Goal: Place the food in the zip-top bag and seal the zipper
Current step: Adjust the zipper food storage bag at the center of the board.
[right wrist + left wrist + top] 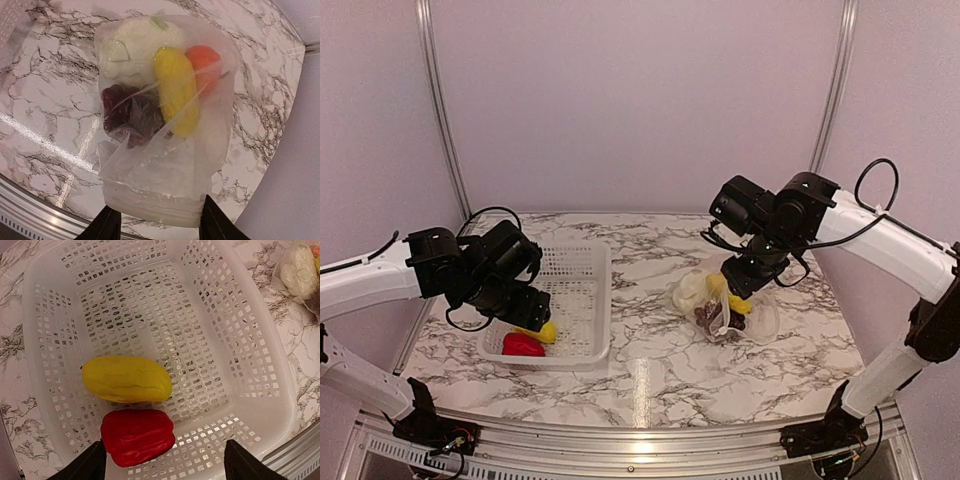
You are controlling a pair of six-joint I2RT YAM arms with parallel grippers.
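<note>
The zip-top bag [165, 165] lies on the marble at the right and holds several food pieces: a pale white-green vegetable [135, 47], a yellow piece [175, 90], an orange fruit [202, 57] and dark grapes [122, 107]. Its zipper [150, 202] runs across between the spread fingers of my right gripper [157, 227], which is open just above the bag [725, 305]. My left gripper [165, 465] hangs open over the white basket [250, 390]. A red pepper [137, 436] lies by its left finger, with a yellow piece [126, 379] just beyond.
The basket [605, 300] stands at the left of the marble table, about a hand's width from the bag. A metal rail [640, 450] runs along the near table edge. Walls close in the back and both sides.
</note>
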